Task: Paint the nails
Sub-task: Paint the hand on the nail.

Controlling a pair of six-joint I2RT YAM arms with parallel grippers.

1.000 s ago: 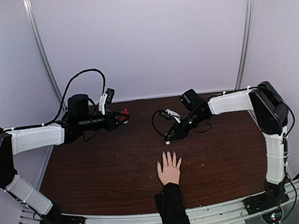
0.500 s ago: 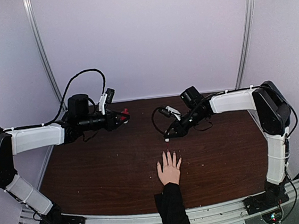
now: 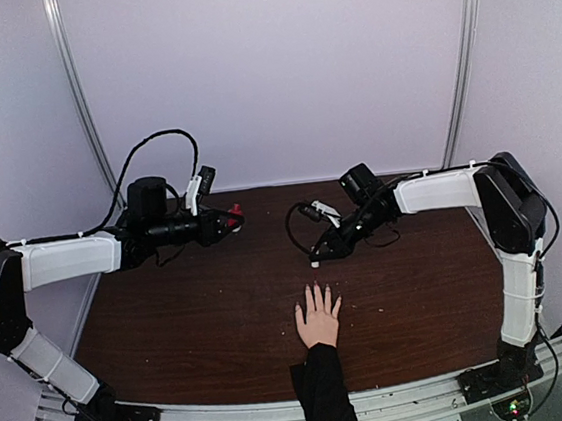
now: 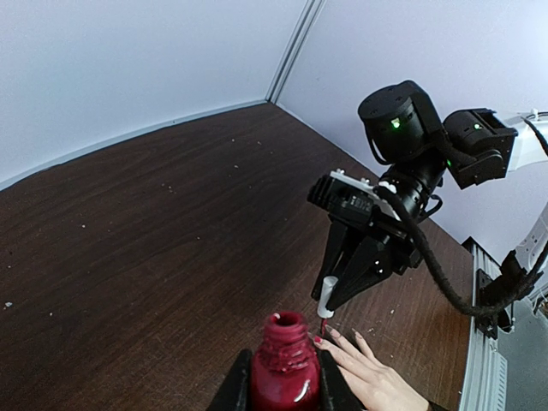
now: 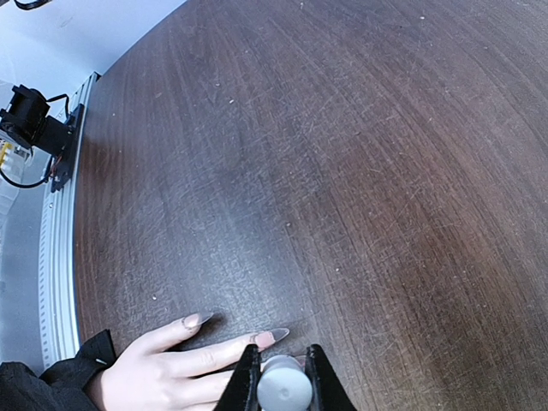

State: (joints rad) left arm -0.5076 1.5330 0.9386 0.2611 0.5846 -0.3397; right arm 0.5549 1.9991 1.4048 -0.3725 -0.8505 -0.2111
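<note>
Where right claw [image 5: 282, 375] hangs, nails [image 5: 272, 336] just beside

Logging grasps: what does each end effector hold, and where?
Left end effector grips the open red bottle by its body; right end effector pinches the white brush cap by its sides.

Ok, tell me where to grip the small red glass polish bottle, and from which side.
Clamp the small red glass bottle across its wide lower body, from its two sides, as the left gripper does. It sits mouth up with the threaded neck uncapped, so a low side grip keeps the opening clear.
</note>
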